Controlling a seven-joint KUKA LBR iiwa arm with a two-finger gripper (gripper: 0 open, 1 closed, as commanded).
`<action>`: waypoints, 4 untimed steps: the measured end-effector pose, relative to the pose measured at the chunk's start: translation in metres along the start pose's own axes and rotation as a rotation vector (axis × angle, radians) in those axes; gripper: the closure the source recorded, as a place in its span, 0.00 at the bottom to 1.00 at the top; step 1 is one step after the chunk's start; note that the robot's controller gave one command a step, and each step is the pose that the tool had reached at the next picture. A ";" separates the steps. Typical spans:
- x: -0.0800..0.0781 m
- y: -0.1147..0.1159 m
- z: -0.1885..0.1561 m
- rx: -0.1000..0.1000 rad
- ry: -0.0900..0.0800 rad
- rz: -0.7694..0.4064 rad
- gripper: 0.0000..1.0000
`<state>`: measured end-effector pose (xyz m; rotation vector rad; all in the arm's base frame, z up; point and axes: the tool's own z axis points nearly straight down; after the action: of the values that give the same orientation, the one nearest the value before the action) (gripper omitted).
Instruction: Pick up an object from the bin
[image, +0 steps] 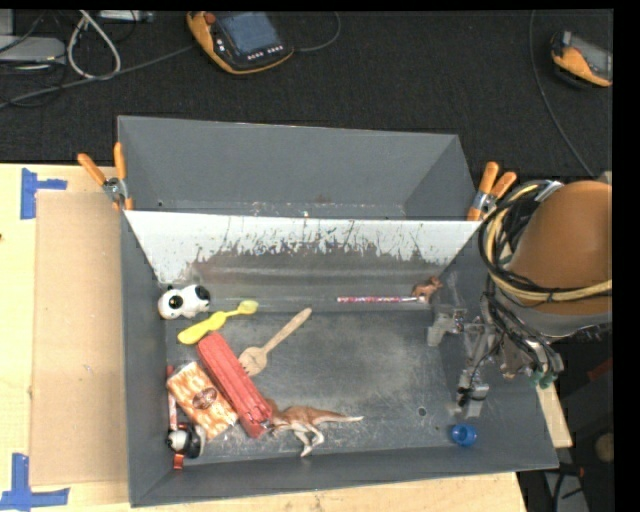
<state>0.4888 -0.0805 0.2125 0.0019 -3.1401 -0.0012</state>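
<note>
I am counting one wooden fork (275, 340), one yellow plastic spoon (215, 322), one red ridged block (235, 385), one tan dinosaur figure (310, 422), one small blue ball (462, 435).

A black, coarse-textured mat (350, 90) covers the ground across the top of the view, well above the gripper (470, 395). On it, far up and to the left of the gripper, rests an orange-and-black handheld pendant (240, 38) with a dark screen. Further left still lies a loop of grey cables (92, 50). Up and to the right of the gripper sits a second orange-and-black device (583, 55), with a thin black cable (552, 105) curving across the mat just beside it.
</note>
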 end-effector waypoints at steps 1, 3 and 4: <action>-0.002 0.047 0.068 0.000 -0.003 -0.088 0.00; -0.010 0.185 0.070 -0.002 0.001 -0.189 0.00; -0.010 0.185 0.072 -0.002 -0.002 -0.192 0.00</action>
<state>0.4986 0.1049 0.1410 0.3025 -3.1277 -0.0042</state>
